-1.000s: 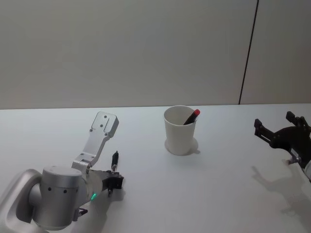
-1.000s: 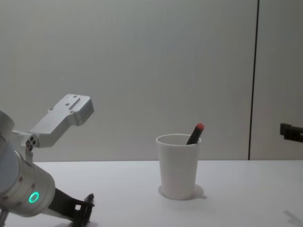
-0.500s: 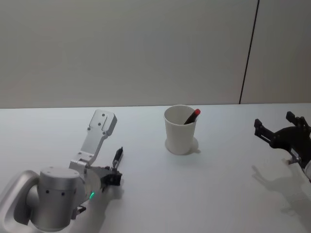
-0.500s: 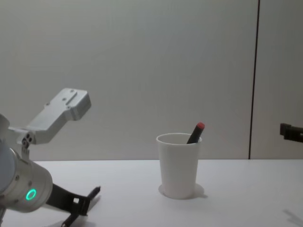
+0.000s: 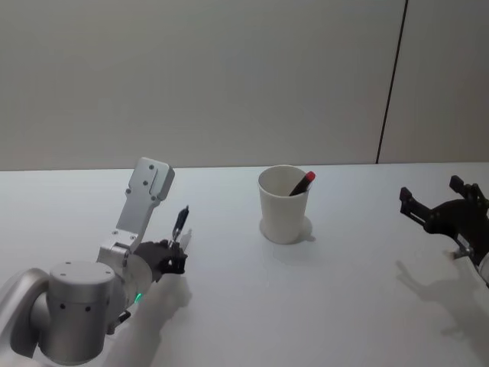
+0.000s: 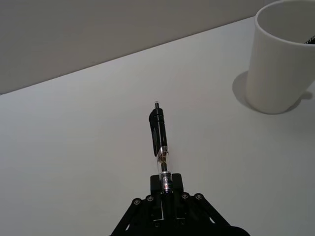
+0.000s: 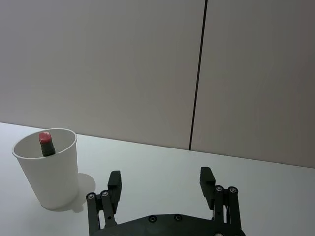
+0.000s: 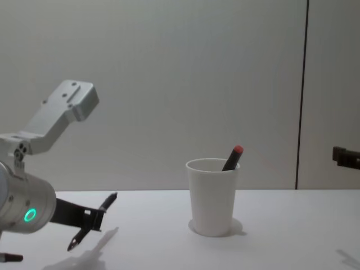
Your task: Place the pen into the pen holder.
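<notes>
Closest to us, the left hand (image 6: 166, 187) is clenched on a slim black pen with a clip (image 6: 159, 137). It grips the pen low on the barrel, and the clip end stands free in front of the fingers. In the chest view the pen (image 8: 108, 200) hangs above the white bench (image 5: 306, 306), not touching it, with its shadow below. Its long axis is tilted: the free end points up, forward and to the right.

That is also the direction in which the plain white paper cup (image 5: 283, 205), the pen holder, lies from this hand: farther forward and to the right, well apart. The cup stands upright on the bench, and a dark pen with a red cap (image 5: 303, 182) already leans inside against the rim. We judge that the next move must carry the pen over the rim and turn it more upright before letting go, without knocking the light cup.

On the right side, the right hand (image 7: 161, 179) waits with fingers spread and nothing between them, well away from the cup.
</notes>
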Tool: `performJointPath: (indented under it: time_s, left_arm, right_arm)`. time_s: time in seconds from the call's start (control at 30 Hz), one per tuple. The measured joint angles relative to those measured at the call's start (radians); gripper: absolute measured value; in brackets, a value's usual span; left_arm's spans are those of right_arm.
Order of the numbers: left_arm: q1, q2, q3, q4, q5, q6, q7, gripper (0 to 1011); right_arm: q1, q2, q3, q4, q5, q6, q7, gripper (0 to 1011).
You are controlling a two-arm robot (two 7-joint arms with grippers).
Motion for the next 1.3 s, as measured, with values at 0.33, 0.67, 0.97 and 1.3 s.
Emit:
performJointPath:
  time_s: [0.33,0.67,0.97,1.3]
  left_arm:
    - [0.019,0.016,-0.009,-0.019,0.023,-0.123,-0.024,139]
    - [0.038,0.041,-0.018,-0.027,0.047,-0.301,-0.088,139]
    - [0.046,0.059,-0.025,-0.023,0.049,-0.454,-0.166,139]
    - [0.049,0.072,-0.031,-0.010,0.011,-0.607,-0.276,139]
  right_arm:
    - [0.000,0.000,0.000,0.000,0.000,0.000,0.000,1002]
    - [0.000,0.000,0.000,0.000,0.000,0.000,0.000,1002]
    - [0.000,0.000,0.000,0.000,0.000,0.000,0.000,1002]
    - [0.000,0.000,0.000,0.000,0.000,0.000,0.000,1002]
